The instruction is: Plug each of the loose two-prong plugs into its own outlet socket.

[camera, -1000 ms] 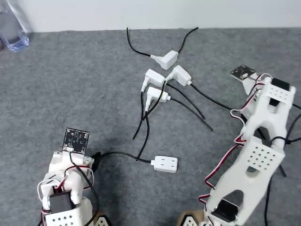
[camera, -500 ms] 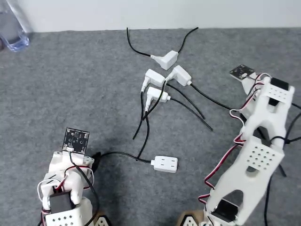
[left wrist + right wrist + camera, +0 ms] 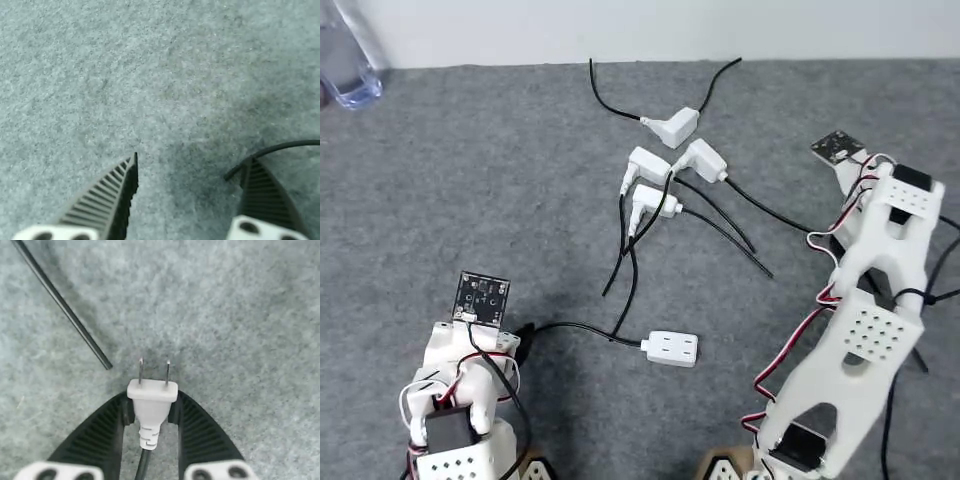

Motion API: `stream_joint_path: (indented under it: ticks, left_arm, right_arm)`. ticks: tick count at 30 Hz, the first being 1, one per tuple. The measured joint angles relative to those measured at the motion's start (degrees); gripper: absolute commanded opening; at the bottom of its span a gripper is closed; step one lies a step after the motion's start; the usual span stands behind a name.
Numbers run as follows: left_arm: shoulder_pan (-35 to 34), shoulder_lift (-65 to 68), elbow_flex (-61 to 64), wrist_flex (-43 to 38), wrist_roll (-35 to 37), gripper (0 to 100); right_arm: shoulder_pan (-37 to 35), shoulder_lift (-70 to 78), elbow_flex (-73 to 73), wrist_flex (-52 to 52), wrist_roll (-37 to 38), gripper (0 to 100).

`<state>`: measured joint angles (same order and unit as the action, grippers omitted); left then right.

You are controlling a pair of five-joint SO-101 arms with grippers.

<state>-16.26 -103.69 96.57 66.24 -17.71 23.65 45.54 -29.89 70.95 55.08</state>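
My right gripper [image 3: 152, 403] is shut on a white two-prong plug [image 3: 152, 391], its prongs pointing away over the grey carpet. In the high view the right arm [image 3: 875, 300] stands at the right side. A white outlet block [image 3: 670, 347] lies near the front middle on a black cord. Several white plug pieces lie in a cluster further back: [image 3: 675, 126], [image 3: 703, 160], [image 3: 648, 165], [image 3: 655, 204]. My left gripper [image 3: 191, 160] is open just above bare carpet, with a black cable [image 3: 280, 147] by one finger. The left arm [image 3: 465, 390] sits at the front left.
Black cords [image 3: 625, 260] run from the cluster toward the front and right. A loose black cable end [image 3: 62, 305] lies on the carpet beside the held plug. A clear container [image 3: 345, 60] stands at the far left corner. A white wall borders the back edge.
The right arm's wrist has shifted very slightly toward the back. The plugs, outlet block and left arm have not moved.
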Motion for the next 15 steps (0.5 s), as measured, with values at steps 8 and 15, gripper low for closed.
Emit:
stream_joint_path:
  ticks: [8,15]
  left_arm:
    - [0.0,0.0,0.0,0.0,0.0,31]
    - [0.44,0.0,0.0,0.0,0.0,31]
  right_arm:
    - [0.0,1.41,-0.18,-0.18,-0.53,0.8]
    - [-0.09,0.88,-2.29,4.57,-0.7,0.8]
